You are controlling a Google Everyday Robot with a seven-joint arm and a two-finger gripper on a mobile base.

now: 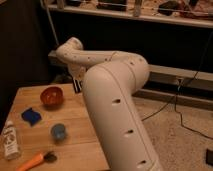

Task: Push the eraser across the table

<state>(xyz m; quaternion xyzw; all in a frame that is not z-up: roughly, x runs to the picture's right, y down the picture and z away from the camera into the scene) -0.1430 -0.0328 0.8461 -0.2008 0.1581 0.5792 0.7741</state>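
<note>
**Landmark:** red bowl [51, 96], standing toward the far side of the bench [75, 120].

**Gripper:** The gripper [77, 85] is just beside the bowl on its right in view, high over the far edge of the bench. The white arm [117, 110] folds back over it and hides most of it. Only a dark part shows under the elbow. Whether the jaws are open or closed cannot be told, and nothing is seen in them.

**Task item:** The eraser [31, 116] is judged to be the flat blue block, though the identification is not certain. It lies on the bench in front of the bowl and a little to its left, apart from it. It is on the opposite side of the bowl from the gripper and is not in contact with it.

**Other items:**
- A blue cup [58, 132] stands upright in front of the bowl, further forward than the eraser.
- A bottle [10, 141] stands well to the bowl's front-left, at the bench edge.
- An orange-handled brush [34, 161] lies furthest forward of the bowl.

**Assessment:**
- The push is not yet begun.
- The arm appears folded so that the gripper comes down behind the row of objects, which would favour a sideways or forward sweep.
- The bowl lies between the gripper and the eraser, so a direct path risks striking it.
- The cup sits close enough to the eraser to be knocked by a forward push.
</note>
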